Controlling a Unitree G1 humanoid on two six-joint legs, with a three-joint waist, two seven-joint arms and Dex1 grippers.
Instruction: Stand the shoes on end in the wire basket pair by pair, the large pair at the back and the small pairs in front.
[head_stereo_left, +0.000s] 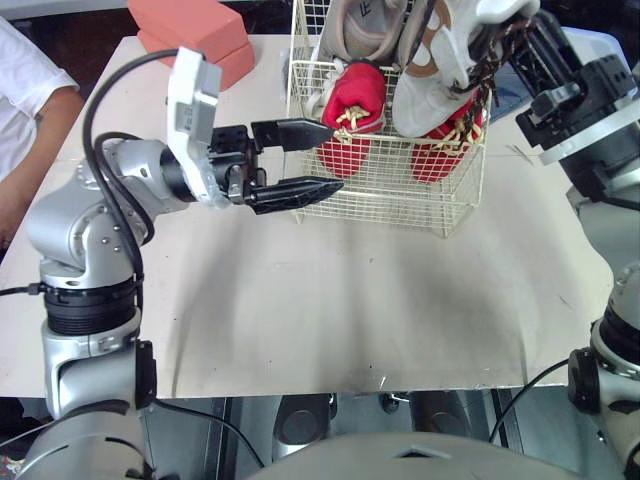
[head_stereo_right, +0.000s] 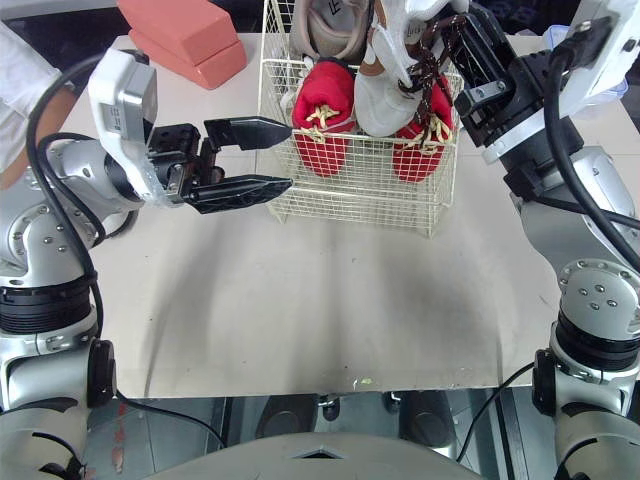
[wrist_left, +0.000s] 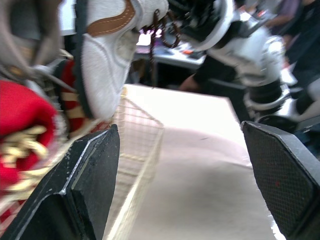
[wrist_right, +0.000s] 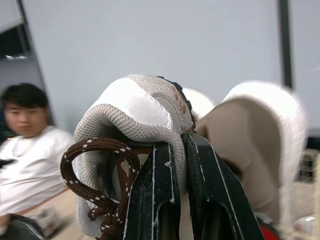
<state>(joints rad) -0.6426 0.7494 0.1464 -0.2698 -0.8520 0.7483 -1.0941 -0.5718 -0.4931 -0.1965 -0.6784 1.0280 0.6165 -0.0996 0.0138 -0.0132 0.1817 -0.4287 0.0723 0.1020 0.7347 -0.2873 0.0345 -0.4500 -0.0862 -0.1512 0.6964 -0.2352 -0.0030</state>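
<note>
- Two small red shoes are standing on end at the front of the wire basket (head_stereo_left: 390, 200): left red shoe (head_stereo_left: 352, 105) and right red shoe (head_stereo_left: 440, 150), side by side, cream laces facing you.
- Agreed. Your right gripper (wrist_right: 181, 150) is pinching the small white shoe (head_stereo_left: 430, 80) by its padded collar. Both fingers are clamping that edge, and the brown lace (wrist_right: 107, 170) is looping just beside them.
- You're holding that white shoe toe-down in the air above the basket, not yet in it.
- Your left gripper (head_stereo_left: 335, 158) is hovering just beside the basket's left front corner, fingers spread wide, gripping nothing.
- A large grey shoe (head_stereo_left: 355, 25) is standing at the back left, behind the left red shoe and next to the white one.
- The basket is sitting toward the far side of the table (head_stereo_left: 350, 300). Pink blocks (head_stereo_left: 195, 35) are lying at the far left corner, apart from the basket.
- A person's white sleeve (head_stereo_left: 25, 70) is showing past the table's left edge.
</note>
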